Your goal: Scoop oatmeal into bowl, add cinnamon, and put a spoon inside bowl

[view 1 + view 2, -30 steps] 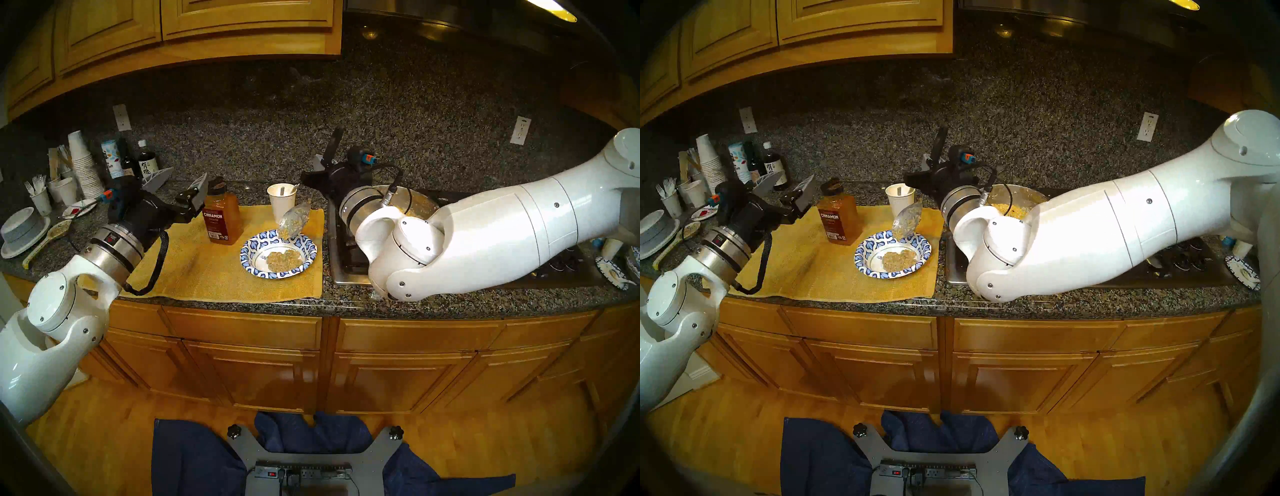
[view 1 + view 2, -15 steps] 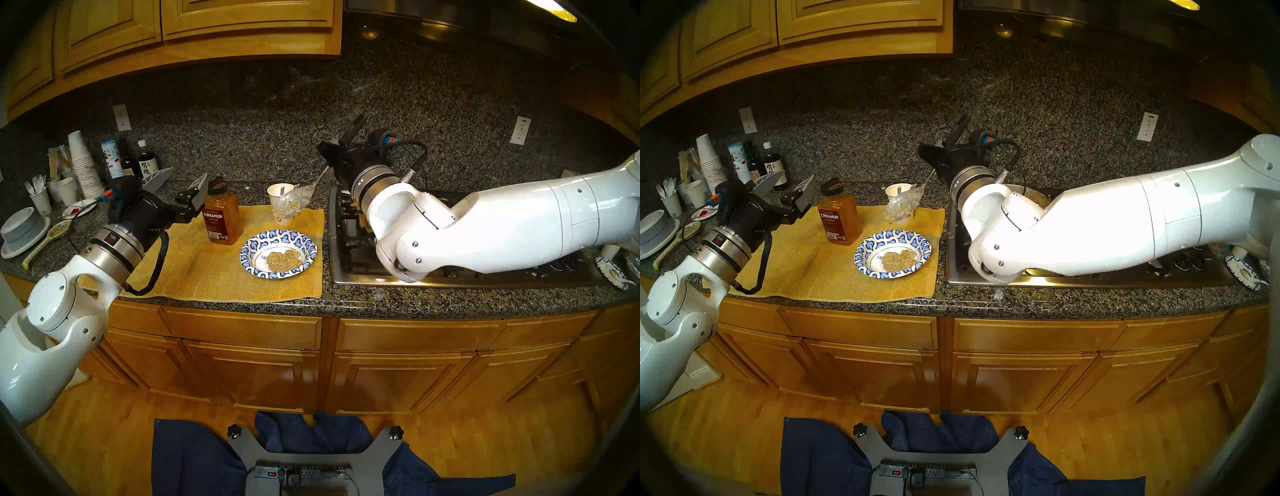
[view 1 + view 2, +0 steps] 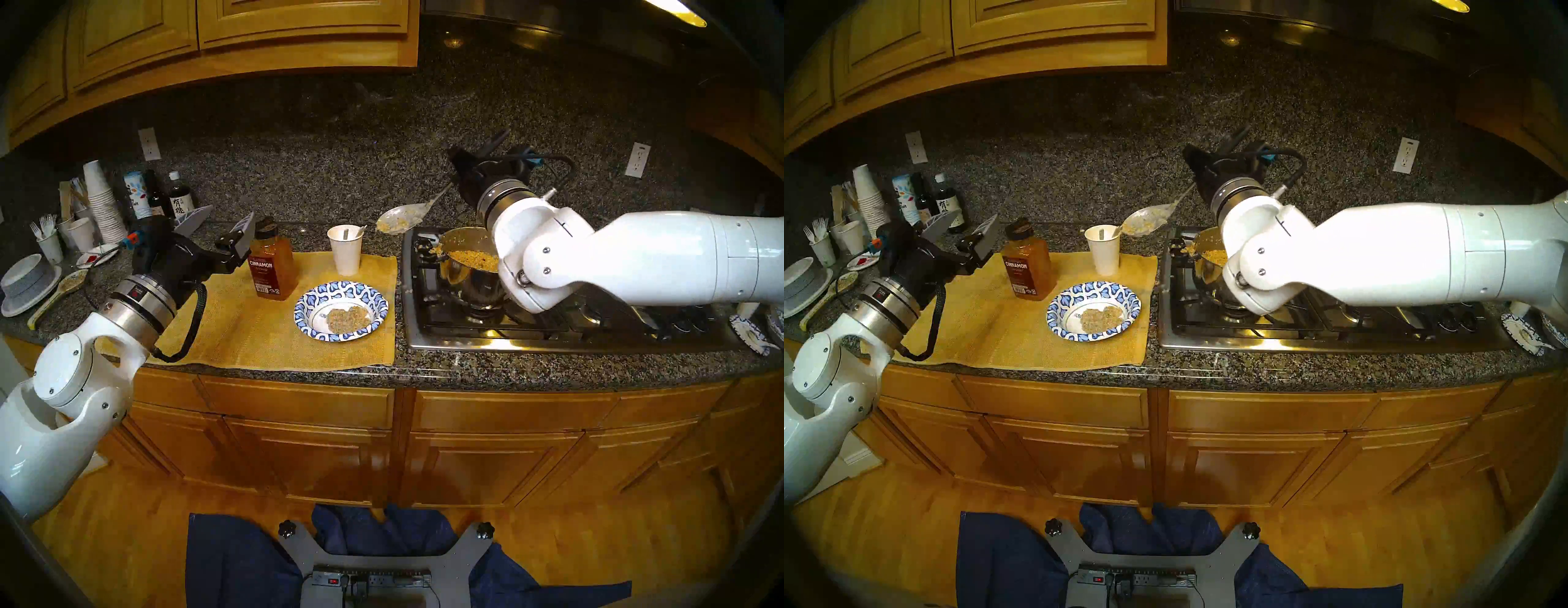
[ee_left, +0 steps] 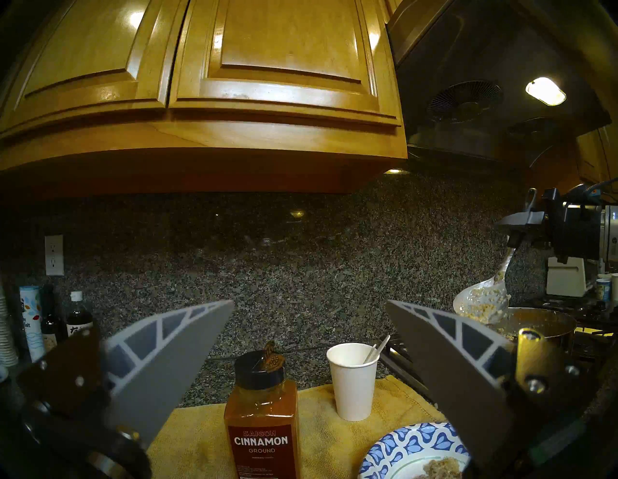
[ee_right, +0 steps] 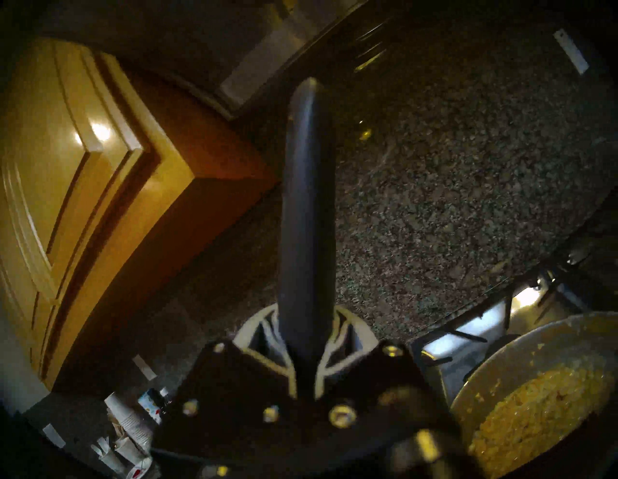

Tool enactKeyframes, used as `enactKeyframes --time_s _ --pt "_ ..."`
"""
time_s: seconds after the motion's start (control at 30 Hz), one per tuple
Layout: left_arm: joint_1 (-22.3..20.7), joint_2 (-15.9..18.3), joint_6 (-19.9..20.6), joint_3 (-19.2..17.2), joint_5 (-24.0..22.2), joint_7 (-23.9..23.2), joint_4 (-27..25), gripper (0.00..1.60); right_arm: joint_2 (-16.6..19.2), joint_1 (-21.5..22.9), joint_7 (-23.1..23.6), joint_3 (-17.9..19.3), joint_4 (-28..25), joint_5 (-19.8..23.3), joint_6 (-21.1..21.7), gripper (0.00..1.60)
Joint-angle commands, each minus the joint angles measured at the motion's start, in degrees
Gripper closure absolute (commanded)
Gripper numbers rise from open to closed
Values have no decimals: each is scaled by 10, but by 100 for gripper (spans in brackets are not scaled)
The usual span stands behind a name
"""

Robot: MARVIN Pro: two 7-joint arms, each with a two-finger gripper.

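The blue-and-white paper bowl (image 3: 315, 297) sits on the yellow mat with a lump of oatmeal (image 3: 347, 318) in it. More oatmeal fills the steel pot (image 3: 469, 259) on the stove. My right gripper (image 3: 475, 167) is shut on the dark handle of a metal serving spoon (image 3: 401, 218), held in the air between cup and pot, oatmeal stuck to it. The cinnamon bottle (image 3: 271, 263) stands left of the bowl. My left gripper (image 3: 220, 227) hangs open just left of it, holding nothing. The white plastic spoon (image 4: 378, 348) leans in a paper cup (image 3: 347, 250).
The yellow mat (image 3: 237, 322) covers the counter's middle, with the gas stove (image 3: 551, 327) to its right. Stacked paper cups (image 3: 102, 204), sauce bottles (image 3: 178, 199) and grey bowls (image 3: 29, 282) crowd the far left. A small patterned plate (image 3: 751, 335) lies at the far right.
My right arm lifted the serving spoon from above the bowl and swung it back and right, past the cup towards the pot. The left arm stayed still.
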Motion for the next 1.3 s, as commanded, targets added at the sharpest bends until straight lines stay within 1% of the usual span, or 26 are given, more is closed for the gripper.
enactKeyframes --time_s 0.0,0.03,0.07,0.1,0.13,0.2,0.27,0.3,0.37,0.4,0.47,0.5,0.53,0.63,0.7,0.77,0.8,0.83,0.87,0.93,1.0,1.1,1.27 --pt "-10 1 -6 -12 1 0 -7 0 71 47 25 4 6 17 -4 160" --pt "-10 1 -6 -12 1 0 -7 0 68 51 23 -2 13 22 -7 160" --pt "-10 1 -6 -12 1 0 -7 0 78 55 23 -7 16 23 -7 160" --pt "-10 1 -6 -12 1 0 -7 0 95 57 27 -7 12 25 -4 160" --pt "-10 1 -6 -12 1 0 -6 0 90 64 21 -17 22 28 -7 160" --pt "-10 1 -6 -12 1 0 -6 0 102 72 18 -27 27 32 -7 160" --pt "-10 1 -6 -11 1 0 -6 0 124 81 18 -39 27 33 -7 160" --pt "-10 1 -6 -11 1 0 -6 0 124 83 14 -46 33 35 -7 160" --pt "-10 1 -6 -11 1 0 -6 0 139 92 17 -59 32 36 -7 160" --pt "-10 1 -6 -11 1 0 -6 0 141 95 18 -65 33 35 -7 160" --pt "-10 1 -6 -12 1 0 -6 0 156 105 22 -77 26 28 -6 160" --pt "-11 1 -6 -12 1 0 -6 0 177 116 29 -87 13 21 6 160" --pt "-11 1 -6 -12 1 0 -6 0 174 116 31 -88 13 23 2 160" --pt "-11 1 -6 -12 1 0 -7 0 185 120 36 -96 7 16 10 160" --pt "-11 1 -6 -12 1 0 -7 0 215 140 50 -110 -17 5 36 160" --pt "-11 1 -6 -12 1 0 -7 0 213 134 53 -106 -15 3 37 160" --pt "-11 1 -6 -12 1 0 -7 0 226 144 58 -112 -23 -1 52 160" --pt "-11 1 -6 -12 1 0 -7 0 225 139 59 -109 -21 -8 61 160" --pt "-11 1 -7 -13 1 0 -7 0 235 146 62 -112 -27 -11 75 160" --pt "-11 1 -7 -13 1 0 -7 0 242 152 66 -117 -29 -18 95 160" --pt "-10 0 -7 -13 1 0 -7 0 244 161 66 -126 -25 -32 119 160" --pt "-10 0 -7 -13 1 -1 -7 0 241 167 62 -132 -16 -51 143 160" --pt "-10 0 -7 -14 1 -1 -7 0 231 172 52 -138 -3 -74 167 160"
